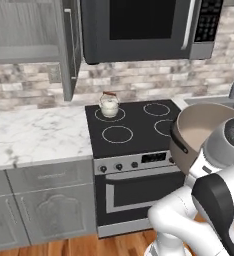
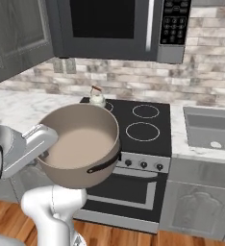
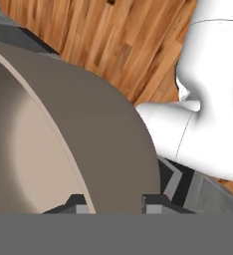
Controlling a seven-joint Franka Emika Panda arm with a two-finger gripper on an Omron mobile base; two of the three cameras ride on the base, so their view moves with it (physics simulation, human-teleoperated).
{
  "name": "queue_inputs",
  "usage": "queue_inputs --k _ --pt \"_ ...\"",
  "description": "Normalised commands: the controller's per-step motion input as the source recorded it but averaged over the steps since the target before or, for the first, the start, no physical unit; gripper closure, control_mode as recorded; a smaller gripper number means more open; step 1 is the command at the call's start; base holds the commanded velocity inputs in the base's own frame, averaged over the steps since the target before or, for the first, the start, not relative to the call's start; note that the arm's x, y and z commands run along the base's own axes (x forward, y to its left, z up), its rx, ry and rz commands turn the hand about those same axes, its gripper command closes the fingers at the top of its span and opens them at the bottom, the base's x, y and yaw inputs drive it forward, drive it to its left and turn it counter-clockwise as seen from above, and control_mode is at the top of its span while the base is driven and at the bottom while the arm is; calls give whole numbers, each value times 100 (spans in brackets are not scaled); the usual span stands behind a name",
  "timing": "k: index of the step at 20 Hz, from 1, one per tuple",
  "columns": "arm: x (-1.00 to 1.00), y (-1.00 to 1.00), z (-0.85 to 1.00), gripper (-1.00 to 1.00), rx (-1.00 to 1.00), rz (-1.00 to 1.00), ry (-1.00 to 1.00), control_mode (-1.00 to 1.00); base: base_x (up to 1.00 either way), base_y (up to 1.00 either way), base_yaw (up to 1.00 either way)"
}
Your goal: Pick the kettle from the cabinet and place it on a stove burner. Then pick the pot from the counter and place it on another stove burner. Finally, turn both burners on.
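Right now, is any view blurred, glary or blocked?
Left base view: soft overall, the pot blurry at close range. Right base view: the pot hides the near-left cooktop; the kettle is small but legible. Hand view: the pot wall sits close; no glare.

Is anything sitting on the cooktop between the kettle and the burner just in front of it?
No. In the left base view the kettle stands on the rear left burner, and the black glass up to the front left burner is bare.
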Motion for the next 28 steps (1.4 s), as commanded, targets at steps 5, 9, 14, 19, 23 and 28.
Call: queue_inputs --k 5,9,14,19,23,28 --pt "0 0 0 100 0 0 0 100 60 -12 4" --pt "0 0 0 100 0 0 0 100 63 -12 3" --pt "0 0 0 100 0 0 0 100 49 -24 1" --pt "0 0 0 100 0 0 0 100 39 -23 1" --pt "0 0 0 100 0 0 0 100 42 -17 2" --pt "0 0 0 100 0 0 0 100 45 -12 1"
